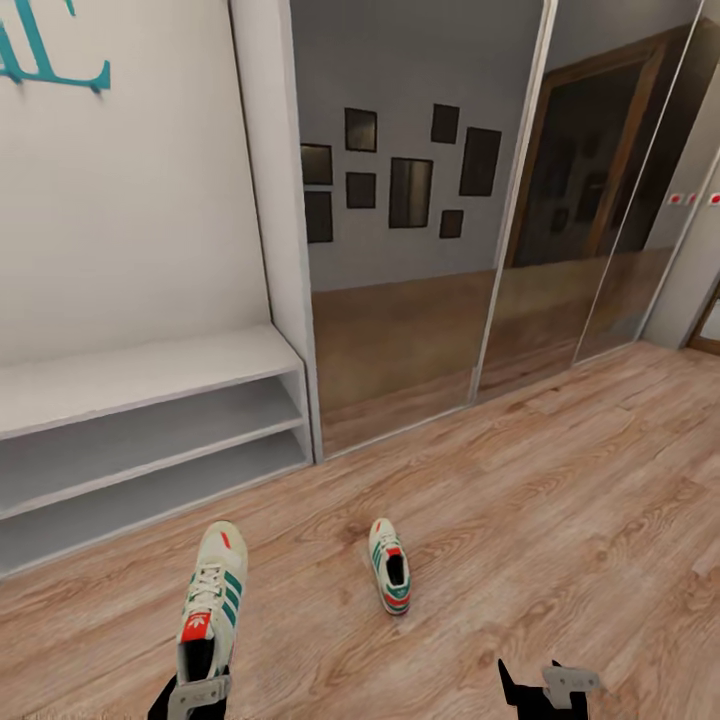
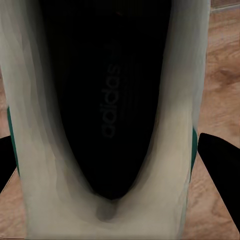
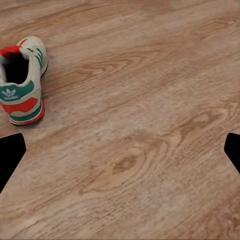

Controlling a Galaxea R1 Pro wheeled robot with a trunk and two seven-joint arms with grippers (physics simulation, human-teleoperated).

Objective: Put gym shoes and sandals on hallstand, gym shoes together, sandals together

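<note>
Head view: two gym shoes show. The first gym shoe (image 1: 211, 603) is gripped at its heel by the left gripper (image 1: 197, 692), its toe pointing away toward the grey bench (image 1: 150, 372) with two shelf slots and teal letters (image 1: 45, 50) on its back panel. The second gym shoe (image 1: 390, 565) lies on the corridor floor (image 1: 560, 500), ahead of the right gripper (image 1: 545, 690) and toward the left one, well apart from both. Mirrored wardrobe doors (image 1: 420, 250) stand beyond.

Left wrist view: one gym shoe (image 2: 107, 195) sits between the two dark fingers (image 2: 217, 160), which press its sides near the heel; its black insole faces the camera. The jaws are closed on it.

Right wrist view: the fingertips (image 3: 10, 152) stand wide apart over bare floor (image 3: 150, 125), holding nothing. One gym shoe (image 3: 21, 80) lies ahead of the jaws, off to one side, heel toward the camera.
</note>
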